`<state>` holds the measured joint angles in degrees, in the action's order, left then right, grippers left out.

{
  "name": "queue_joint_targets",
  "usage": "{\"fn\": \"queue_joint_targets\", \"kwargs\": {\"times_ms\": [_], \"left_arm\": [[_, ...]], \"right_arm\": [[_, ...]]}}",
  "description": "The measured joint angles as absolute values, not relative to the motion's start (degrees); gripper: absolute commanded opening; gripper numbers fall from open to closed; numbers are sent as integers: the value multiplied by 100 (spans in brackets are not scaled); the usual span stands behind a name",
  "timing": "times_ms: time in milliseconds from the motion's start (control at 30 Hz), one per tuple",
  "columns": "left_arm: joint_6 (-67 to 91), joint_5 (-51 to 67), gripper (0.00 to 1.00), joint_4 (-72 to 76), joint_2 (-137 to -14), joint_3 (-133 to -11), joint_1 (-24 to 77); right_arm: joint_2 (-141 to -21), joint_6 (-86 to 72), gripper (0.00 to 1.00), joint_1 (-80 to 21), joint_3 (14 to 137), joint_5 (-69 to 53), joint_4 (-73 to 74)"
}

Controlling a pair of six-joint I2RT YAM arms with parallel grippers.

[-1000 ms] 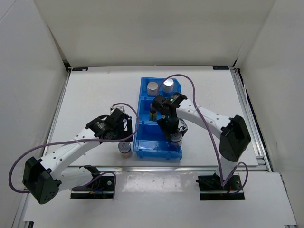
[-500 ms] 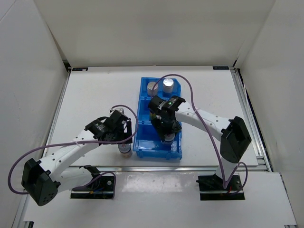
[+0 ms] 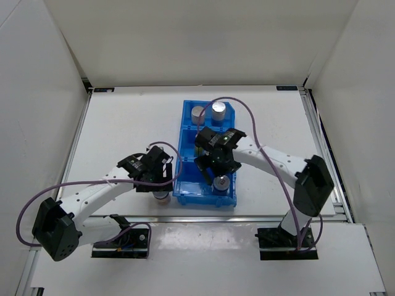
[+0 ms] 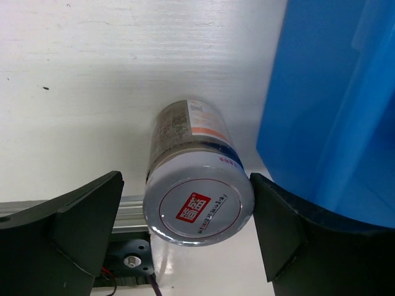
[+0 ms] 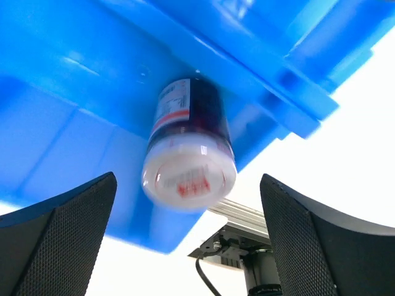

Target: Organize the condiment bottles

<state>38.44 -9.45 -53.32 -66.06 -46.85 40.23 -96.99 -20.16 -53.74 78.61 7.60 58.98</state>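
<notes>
From above, the blue bin [image 3: 184,132] sits mid-tabletop [image 3: 123,123] with its three compartments running from 12 to 6 o'clock. Two silver-lidded jars [image 3: 198,113] stand side by side in the 12 o'clock compartment. The right arm covers most of the middle one, so its contents cannot be told.

In the 6 o'clock compartment a first dark bottle [image 3: 221,182] stands upright, silver cap up. The top view does not settle how the right gripper [image 5: 188,185] stands. The right wrist view does: its jaws are spread wide at 9 and 3 o'clock of the bottle, clear of it, with blue plastic behind. The bottle is slightly blurred there.

A second bottle [image 4: 199,185] stands on the tabletop just beside the bin's 7 o'clock corner, mostly hidden under the left gripper [image 4: 185,203] from above. The left wrist view shows it whole, with a printed label, a blue band and a red mark on the silver cap. It also shows the jaws wide apart on either side, with a gap only at the left finger.
</notes>
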Motion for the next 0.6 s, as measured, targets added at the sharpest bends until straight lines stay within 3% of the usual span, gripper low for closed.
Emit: {"fn": "queue_joint_targets", "kwargs": {"times_ms": [33, 67, 167, 200, 267, 400, 600], "left_arm": [[3861, -939, 88, -5334, -6606, -4670, 4023], [3876, -941, 74, -5332, -6606, -4657, 4023], [3929, -974, 48, -5323, -6578, -4650, 4025], [3918, -1007, 29, -5332, -6552, -4641, 4023], [3955, -1074, 11, -5400, -6510, -4644, 4018], [4160, -1476, 11, -6045, -6416, -5162, 4021], [4287, -2445, 11, -6528, -6329, -7266, 4222]], "right_arm": [[-9583, -2016, 100, -5376, 7985, 810, 5972], [-9467, -2018, 100, -5376, 8110, 864, 6034], [-9122, -2034, 100, -5376, 8639, 1087, 6311], [-9035, -2036, 100, -5376, 8831, 1162, 6403], [-8892, -2038, 100, -5376, 9196, 1323, 6589], [-8652, -2047, 100, -5376, 9465, 1557, 6845], [-8508, -2134, 100, -5369, 9153, 1815, 7100]]}}
